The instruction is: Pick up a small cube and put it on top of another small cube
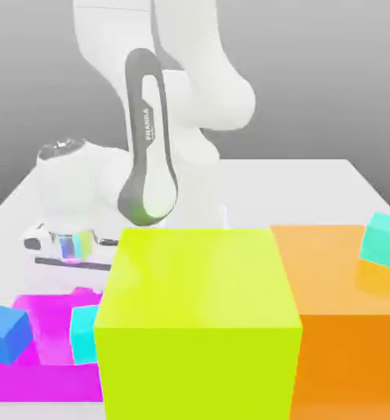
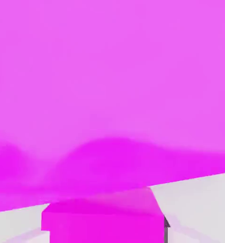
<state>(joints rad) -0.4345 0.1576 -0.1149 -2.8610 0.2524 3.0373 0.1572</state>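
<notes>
The small magenta cube [image 2: 102,219] sits on the table behind the large flat magenta block [image 2: 109,85], and in the hand view it lies right between my fingers, with a dark finger edge [image 2: 166,228] against its side. In the exterior view my gripper [image 1: 71,264] is low over the table behind the flat magenta block [image 1: 34,379], shut on the small cube, of which a magenta top [image 1: 84,293] peeks out below the hand. A small blue cube [image 1: 6,334] and a small teal cube [image 1: 84,334] rest on the same block, nearer the camera.
A big yellow-green cube [image 1: 198,320] stands in front at the centre and hides part of the magenta block. To the exterior view's right is a large orange block [image 1: 346,328] with another teal cube [image 1: 383,240] on top. The white table [image 1: 296,189] extends behind.
</notes>
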